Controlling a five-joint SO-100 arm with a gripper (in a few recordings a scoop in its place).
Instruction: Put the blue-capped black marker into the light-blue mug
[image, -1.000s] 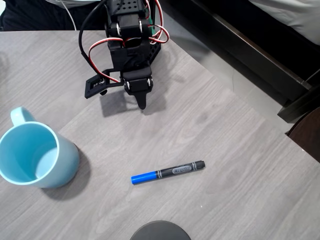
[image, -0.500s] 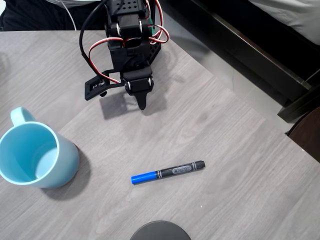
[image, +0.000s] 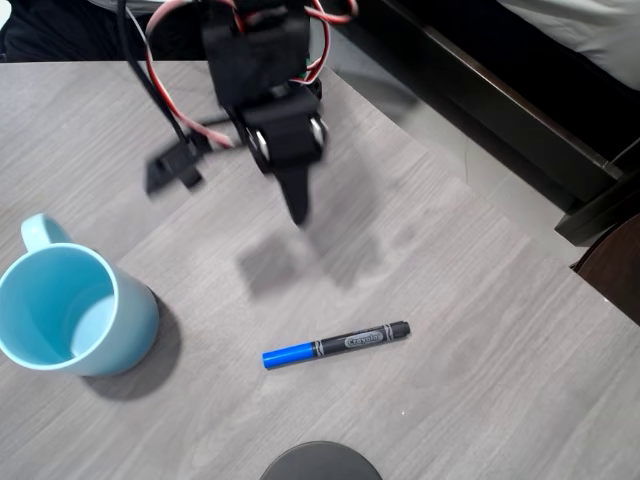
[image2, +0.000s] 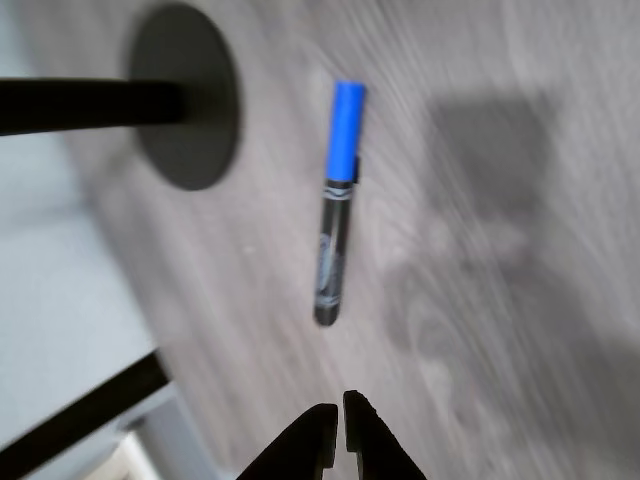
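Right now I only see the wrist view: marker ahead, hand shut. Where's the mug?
Observer: In the overhead view, the mug stands upright at the left edge of the picture, well left of the marker.
Operator: Anything in it?
Observer: It looks empty from above.
Operator: Which end of the marker faces it?
Observer: The blue cap.
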